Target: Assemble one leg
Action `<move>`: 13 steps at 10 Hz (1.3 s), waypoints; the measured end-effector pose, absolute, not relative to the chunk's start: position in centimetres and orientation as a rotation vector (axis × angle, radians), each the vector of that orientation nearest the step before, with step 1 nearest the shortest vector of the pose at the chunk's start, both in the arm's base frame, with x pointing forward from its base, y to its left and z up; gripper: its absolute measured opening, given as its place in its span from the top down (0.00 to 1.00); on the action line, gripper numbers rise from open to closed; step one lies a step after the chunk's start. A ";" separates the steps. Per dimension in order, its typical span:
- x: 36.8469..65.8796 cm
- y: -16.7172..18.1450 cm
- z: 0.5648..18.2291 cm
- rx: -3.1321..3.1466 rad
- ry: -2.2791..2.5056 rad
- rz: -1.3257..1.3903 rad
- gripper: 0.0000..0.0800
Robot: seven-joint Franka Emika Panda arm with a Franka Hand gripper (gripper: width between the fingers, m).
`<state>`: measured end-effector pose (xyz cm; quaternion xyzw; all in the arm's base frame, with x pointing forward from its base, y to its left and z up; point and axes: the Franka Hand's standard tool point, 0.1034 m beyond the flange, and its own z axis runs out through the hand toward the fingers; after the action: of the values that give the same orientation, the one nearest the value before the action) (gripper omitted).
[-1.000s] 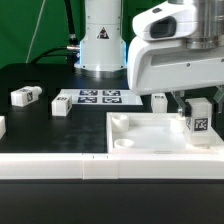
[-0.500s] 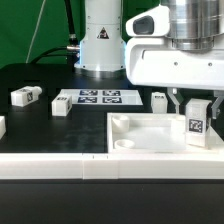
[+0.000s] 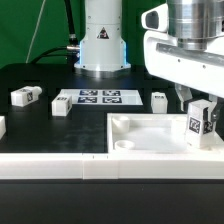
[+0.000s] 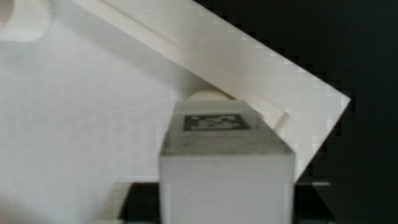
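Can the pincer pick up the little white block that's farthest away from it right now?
Probably not yet. The pincer is shut on a leg standing in the big white panel, so it has no room. Nothing covers that far block, though.

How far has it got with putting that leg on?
Done: one leg is picked up, clamped upright in the gripper. In hand: it is being screwed into the white panel's corner on the exterior view's right. Left: fixing it fully into the panel; how deep it sits yet is hidden. Four other blocks lie on the table.
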<state>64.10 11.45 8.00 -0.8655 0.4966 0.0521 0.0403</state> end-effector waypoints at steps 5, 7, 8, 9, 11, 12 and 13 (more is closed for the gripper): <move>64.0 12.0 8.0 -2.861 1.055 0.134 0.20; 64.0 12.2 7.9 -2.996 0.597 0.107 0.19; 64.1 12.3 8.0 -3.036 0.411 0.090 0.19; 64.1 12.4 8.0 -3.057 0.251 0.076 0.19; 64.3 12.4 7.9 -3.071 -0.027 0.045 0.19; 64.2 12.8 7.9 -3.067 -0.097 0.036 0.19; 64.2 12.8 7.9 -3.058 -0.247 0.033 0.19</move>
<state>64.21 12.78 7.90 -0.9960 -0.0805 0.0106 0.0369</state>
